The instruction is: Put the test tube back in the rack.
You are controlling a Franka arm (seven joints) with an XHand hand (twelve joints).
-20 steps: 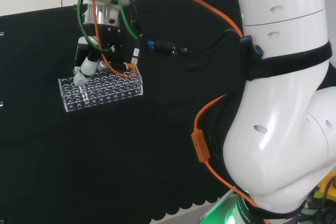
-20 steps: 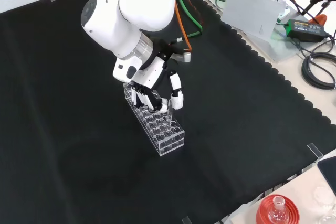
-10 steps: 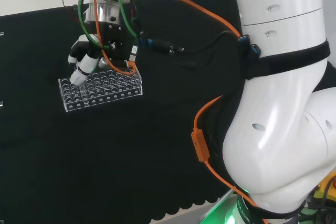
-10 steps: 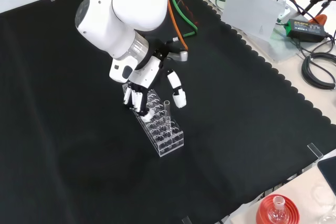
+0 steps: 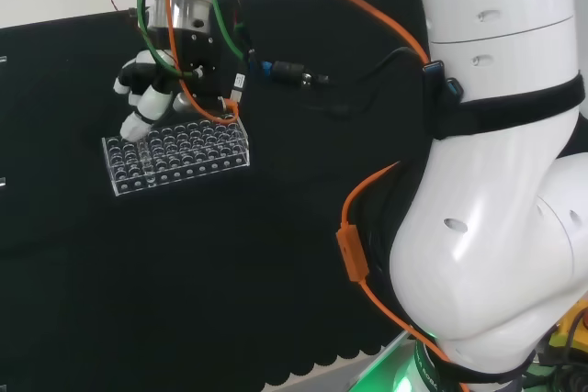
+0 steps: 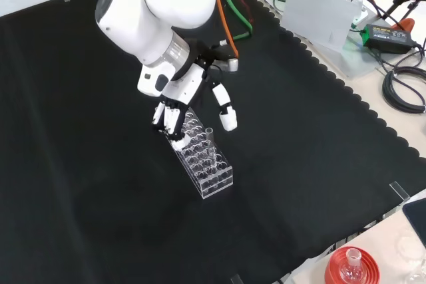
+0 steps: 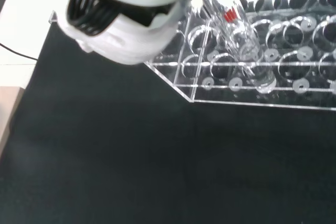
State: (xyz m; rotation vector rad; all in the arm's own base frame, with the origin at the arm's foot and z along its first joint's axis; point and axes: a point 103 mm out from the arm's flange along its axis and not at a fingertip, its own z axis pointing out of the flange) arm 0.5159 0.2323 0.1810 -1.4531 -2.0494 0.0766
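head: behind arm | front: opposite, downward | wrist: close | shared: rack point(image 6: 200, 159)

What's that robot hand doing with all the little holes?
The hand hangs just above one end of a clear rack on the black cloth. A glass test tube stands in one of the rack's holes, and the fingers are relaxed and not holding it. So the tube looks to be back in the rack.
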